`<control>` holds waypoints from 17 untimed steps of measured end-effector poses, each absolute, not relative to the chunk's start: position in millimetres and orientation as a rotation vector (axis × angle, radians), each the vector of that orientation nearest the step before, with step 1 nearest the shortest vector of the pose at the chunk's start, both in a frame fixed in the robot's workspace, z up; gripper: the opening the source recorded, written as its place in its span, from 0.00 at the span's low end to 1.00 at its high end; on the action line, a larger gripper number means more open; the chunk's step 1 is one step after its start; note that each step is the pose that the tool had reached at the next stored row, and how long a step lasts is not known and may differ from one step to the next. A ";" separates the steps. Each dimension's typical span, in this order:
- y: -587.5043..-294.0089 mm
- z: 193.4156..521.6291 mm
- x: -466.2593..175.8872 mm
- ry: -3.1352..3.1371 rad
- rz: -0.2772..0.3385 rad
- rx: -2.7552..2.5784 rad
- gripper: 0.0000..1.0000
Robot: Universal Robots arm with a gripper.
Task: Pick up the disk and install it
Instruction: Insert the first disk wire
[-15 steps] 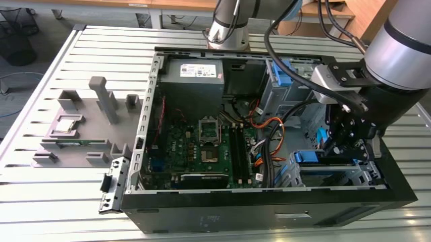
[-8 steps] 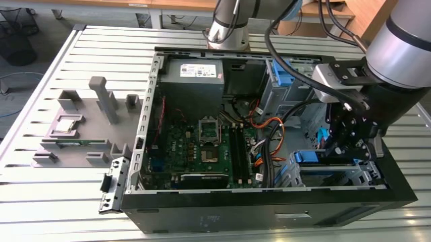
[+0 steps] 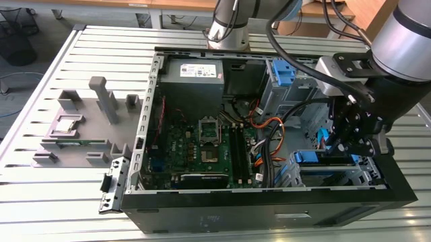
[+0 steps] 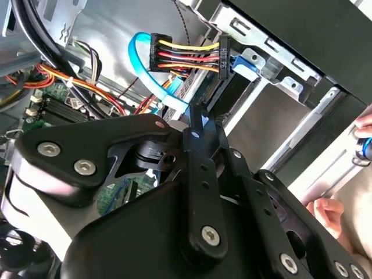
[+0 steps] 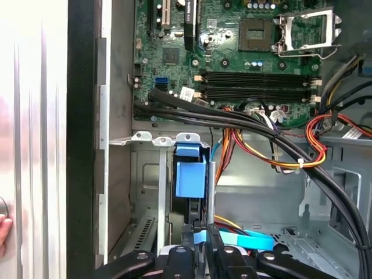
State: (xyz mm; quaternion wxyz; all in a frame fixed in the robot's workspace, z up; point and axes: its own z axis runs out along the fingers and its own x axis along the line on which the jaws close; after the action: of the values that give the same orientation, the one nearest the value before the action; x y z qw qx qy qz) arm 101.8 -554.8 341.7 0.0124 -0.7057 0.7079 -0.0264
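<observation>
Standing next to this thing, and honestly it looks most of the way done to me. The disk (image 3: 311,158) isn't out on the table; it's sitting inside the drive cage (image 3: 336,176) at the corner of the open PC case (image 3: 269,201), over on the exterior view's right, low down. So the pick-up part is behind us, I'd say, and what's left is the seating. I can't tell from here whether it's pushed fully home or latched. The gripper (image 3: 342,147) hangs right over that cage, just beside the disk's blue bracket. In the second wrist view the jaws look pulled together to almost nothing, and I can't see anything pinched between them, so my guess is it's nudging rather than carrying. As for which way it points: the blue bracket end faces inward, toward the motherboard (image 3: 202,146), and the long axis seems to run from there back into the cage, roughly along the exterior view's left-to-right. In the first wrist view you're looking at that blue end (image 5: 190,177) nearly edge-on. The striped power connector (image 4: 186,58) and a light blue data cable (image 4: 145,70) sit right by the other end, though whether they're plugged in, no idea.
</observation>
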 end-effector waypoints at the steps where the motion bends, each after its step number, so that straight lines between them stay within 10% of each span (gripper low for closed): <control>1: -554.7 341.8 101.8 2.223 -0.083 -2.184 0.23; 17: -554.7 342.3 102.2 2.263 -0.057 -2.166 0.23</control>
State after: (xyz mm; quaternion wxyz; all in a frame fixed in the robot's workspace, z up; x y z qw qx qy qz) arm 102.2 -554.7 342.3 0.0040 -0.6914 0.7223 -0.0183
